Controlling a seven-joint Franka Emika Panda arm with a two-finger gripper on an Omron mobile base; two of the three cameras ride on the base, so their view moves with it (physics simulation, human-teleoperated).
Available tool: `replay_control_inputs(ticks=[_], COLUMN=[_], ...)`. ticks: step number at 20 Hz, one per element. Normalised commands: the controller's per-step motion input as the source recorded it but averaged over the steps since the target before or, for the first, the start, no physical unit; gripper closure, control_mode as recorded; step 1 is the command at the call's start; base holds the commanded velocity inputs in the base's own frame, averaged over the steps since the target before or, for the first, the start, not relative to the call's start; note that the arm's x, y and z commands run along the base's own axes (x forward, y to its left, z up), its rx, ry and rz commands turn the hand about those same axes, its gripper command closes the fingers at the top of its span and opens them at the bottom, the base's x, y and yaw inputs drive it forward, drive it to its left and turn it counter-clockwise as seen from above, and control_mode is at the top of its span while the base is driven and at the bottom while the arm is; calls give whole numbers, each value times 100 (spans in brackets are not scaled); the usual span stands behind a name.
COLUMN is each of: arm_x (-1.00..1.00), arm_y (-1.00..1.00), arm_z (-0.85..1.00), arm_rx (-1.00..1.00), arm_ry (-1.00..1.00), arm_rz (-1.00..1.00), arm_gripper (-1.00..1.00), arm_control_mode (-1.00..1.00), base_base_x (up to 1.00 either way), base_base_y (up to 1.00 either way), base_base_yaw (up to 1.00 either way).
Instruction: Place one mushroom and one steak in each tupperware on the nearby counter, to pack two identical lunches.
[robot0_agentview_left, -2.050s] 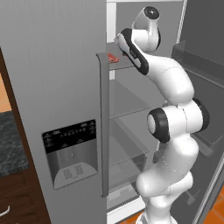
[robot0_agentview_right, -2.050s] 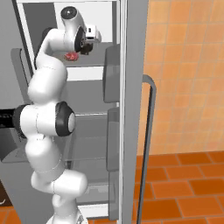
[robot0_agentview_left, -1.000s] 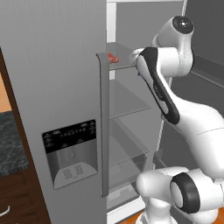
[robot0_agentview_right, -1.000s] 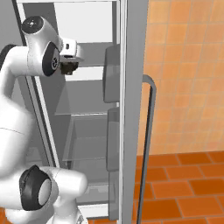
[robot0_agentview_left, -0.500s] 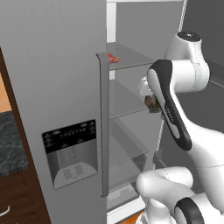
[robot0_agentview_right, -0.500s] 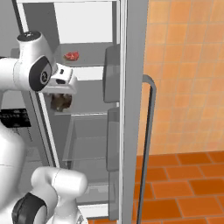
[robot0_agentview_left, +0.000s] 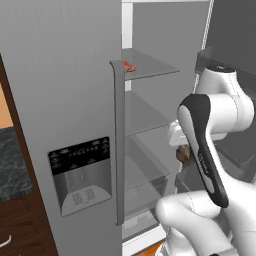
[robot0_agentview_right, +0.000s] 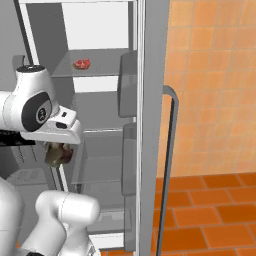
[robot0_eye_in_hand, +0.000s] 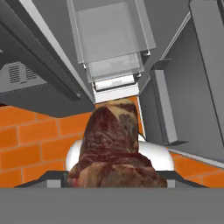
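Gripper (robot0_agentview_right: 59, 152) clamped on a steak (robot0_eye_in_hand: 114, 148), which hangs below it, clear of the fridge (robot0_agentview_left: 70, 100). Swing slowly toward the counter (robot0_agentview_left: 12, 165); keep grip firm, avoid the door.

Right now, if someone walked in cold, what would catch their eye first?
The steak gripped in the robot's fingers, hanging in front of the open fridge in the hand view. Then the second red steak lying alone on the fridge's upper shelf, in the right base view.
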Motion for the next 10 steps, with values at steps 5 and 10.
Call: replay_control_inputs(ticks=[5,10], arm_x=[-31,-12], arm_y=[0,0], arm_z=[-1,0], arm_rx=[0,0], arm_ry=[0,0], arm_rz=[0,0], arm_gripper=[100,100], arm_control_mode=[-100,100], base_base_x=[0,-58], base_base_y=[0,0], base_base_yaw=[0,0])
